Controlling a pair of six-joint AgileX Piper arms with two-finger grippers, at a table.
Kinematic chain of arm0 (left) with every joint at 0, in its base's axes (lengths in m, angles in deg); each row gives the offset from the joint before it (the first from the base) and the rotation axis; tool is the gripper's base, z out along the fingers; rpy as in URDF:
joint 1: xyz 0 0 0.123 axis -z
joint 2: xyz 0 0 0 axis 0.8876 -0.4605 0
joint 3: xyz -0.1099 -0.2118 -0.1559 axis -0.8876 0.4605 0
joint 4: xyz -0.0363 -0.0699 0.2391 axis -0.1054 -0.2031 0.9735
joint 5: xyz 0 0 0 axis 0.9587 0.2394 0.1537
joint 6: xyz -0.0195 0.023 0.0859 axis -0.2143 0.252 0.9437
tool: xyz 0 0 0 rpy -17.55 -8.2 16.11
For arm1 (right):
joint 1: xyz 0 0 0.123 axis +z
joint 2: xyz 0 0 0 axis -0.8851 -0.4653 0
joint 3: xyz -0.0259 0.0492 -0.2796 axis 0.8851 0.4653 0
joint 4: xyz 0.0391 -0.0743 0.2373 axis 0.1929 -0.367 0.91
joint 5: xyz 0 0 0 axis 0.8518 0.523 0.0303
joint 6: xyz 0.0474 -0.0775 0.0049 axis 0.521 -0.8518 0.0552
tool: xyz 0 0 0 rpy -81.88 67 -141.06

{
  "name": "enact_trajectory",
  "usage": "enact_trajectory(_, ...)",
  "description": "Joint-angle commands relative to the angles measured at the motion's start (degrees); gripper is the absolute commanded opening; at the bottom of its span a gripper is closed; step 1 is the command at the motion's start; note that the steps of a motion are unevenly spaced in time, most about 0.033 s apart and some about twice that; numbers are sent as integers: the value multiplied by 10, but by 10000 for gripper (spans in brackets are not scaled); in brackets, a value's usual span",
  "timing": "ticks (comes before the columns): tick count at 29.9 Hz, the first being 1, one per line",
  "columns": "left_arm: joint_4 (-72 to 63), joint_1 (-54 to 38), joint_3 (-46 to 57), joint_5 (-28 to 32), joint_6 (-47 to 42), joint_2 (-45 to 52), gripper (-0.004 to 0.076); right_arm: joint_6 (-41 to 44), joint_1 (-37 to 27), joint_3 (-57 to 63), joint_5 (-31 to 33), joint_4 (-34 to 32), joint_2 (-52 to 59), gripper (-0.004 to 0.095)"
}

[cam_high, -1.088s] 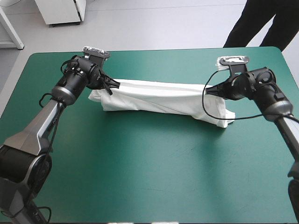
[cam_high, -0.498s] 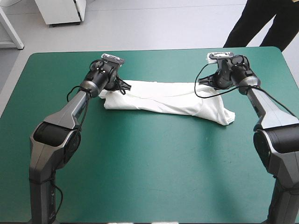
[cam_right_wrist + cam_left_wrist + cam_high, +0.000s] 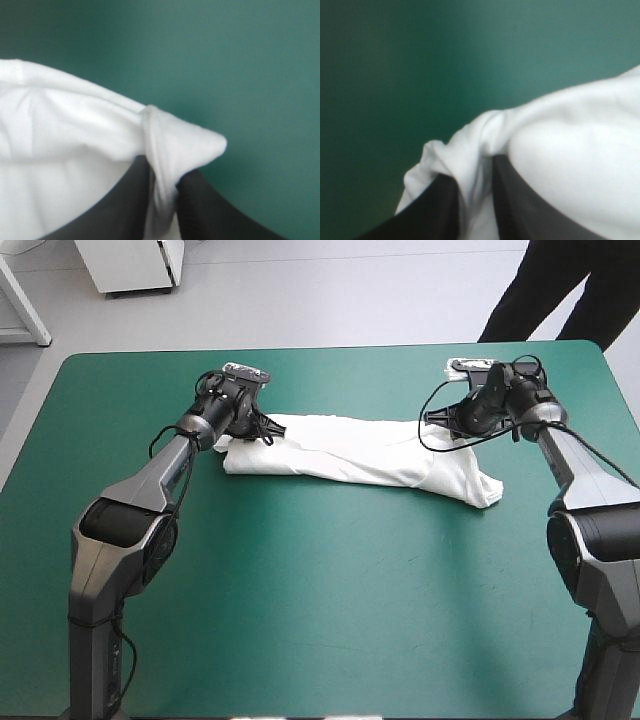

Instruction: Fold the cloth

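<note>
While the T-shirt (image 3: 350,455) lies as a long band across the far half of the table (image 3: 320,620), axis left-right | left gripper (image 3: 264,428) opening on its far-left corner | right gripper (image 3: 438,420) opening on far-right corner | fold likely runs toward near edge

T-shirt (image 3: 350,455) white soft cloth, matt, creased and rumpled, teal-green cover (image 3: 320,590) smooth, matt with slight sheen, faint marks on surface, left gripper (image 3: 475,172) and right gripper (image 3: 162,175) fingers (image 3: 525,210) black, smooth, matt, material not determinable.
</note>
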Motion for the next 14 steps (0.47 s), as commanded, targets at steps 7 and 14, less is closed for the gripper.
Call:
enact_trajectory(7, -28, 1, -93, -73, 1, 88, 407, 0, -5, -20, 28, 18, 60, 465)
enact_trajectory(14, -141, 22, -109, -81, 71, 118, 283, 3, -5, -20, 43, -6, 99, 442)
